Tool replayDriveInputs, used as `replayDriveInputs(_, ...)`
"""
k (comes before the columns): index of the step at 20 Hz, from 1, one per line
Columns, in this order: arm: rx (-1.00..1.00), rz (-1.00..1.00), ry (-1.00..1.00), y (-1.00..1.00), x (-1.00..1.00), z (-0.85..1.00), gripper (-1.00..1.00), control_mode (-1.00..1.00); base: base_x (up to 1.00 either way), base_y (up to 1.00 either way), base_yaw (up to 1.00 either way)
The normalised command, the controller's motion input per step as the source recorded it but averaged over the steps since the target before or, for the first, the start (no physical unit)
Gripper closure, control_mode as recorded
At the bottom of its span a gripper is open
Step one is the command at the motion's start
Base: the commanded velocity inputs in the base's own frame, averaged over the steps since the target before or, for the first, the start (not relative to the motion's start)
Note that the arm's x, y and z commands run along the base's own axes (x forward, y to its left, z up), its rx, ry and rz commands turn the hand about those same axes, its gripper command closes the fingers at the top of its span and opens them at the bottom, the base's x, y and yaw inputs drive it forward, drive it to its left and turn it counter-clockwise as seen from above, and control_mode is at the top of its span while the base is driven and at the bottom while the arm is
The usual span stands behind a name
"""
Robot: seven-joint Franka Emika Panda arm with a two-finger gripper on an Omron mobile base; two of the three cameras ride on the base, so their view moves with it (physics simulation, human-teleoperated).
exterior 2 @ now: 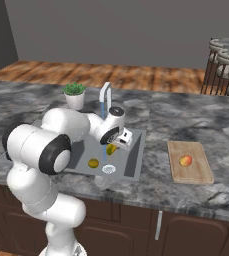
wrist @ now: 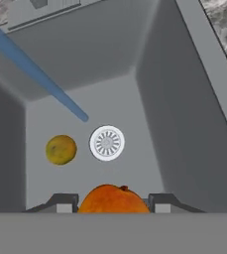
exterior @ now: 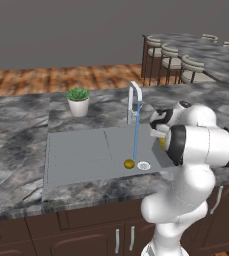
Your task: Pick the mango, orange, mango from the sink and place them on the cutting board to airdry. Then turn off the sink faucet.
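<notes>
Left of the drain (wrist: 107,143) on the sink (exterior: 76,150) floor sits 1 olive-yellow orange (wrist: 61,150), with the faucet (exterior: 134,95) stream landing close behind it, so it's wet and probably slick. I'd guess it's firm, light and prone to roll, so squeezing across the middle looks safest.

Just this side of the drain, the gripper (wrist: 113,202) is closed on a mango, fingers wide apart, held up off the basin floor. It seems small, stiff enough and wet too; a hold across the widest part should stop it squirting out.

Well right of the drain, on the counter, the board (exterior 2: 203,175) already carries 1 fruit (exterior 2: 185,160), apparently a mango, reddish-yellow.

Hard to see: most of the held mango is cut off at the bottom of the hand view, so I can't tell exactly where the fingers (wrist: 160,201) touch it. From the left base view the arm blocks the gripper, and the faucet lever is too small to make out.
</notes>
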Motion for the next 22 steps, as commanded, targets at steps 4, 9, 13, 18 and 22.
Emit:
replayDriveInputs(4,0.03,0.0,0.03,-0.06,-0.14,0.82,1.0,-1.0,0.0,0.0,0.0)
replayDriveInputs(9,-0.03,0.0,-0.15,-0.11,-0.45,0.33,1.0,-1.0,0.0,0.0,0.0)
replayDriveInputs(13,-0.06,0.0,-0.2,-0.38,-0.54,0.29,1.0,-1.0,0.0,0.0,0.0)
replayDriveInputs(18,-0.01,-0.01,-0.08,-0.35,-0.14,0.61,1.0,-1.0,0.0,0.0,0.0)
replayDriveInputs(22,-0.02,-0.03,0.0,-0.49,-0.02,0.42,1.0,-1.0,0.0,0.0,0.0)
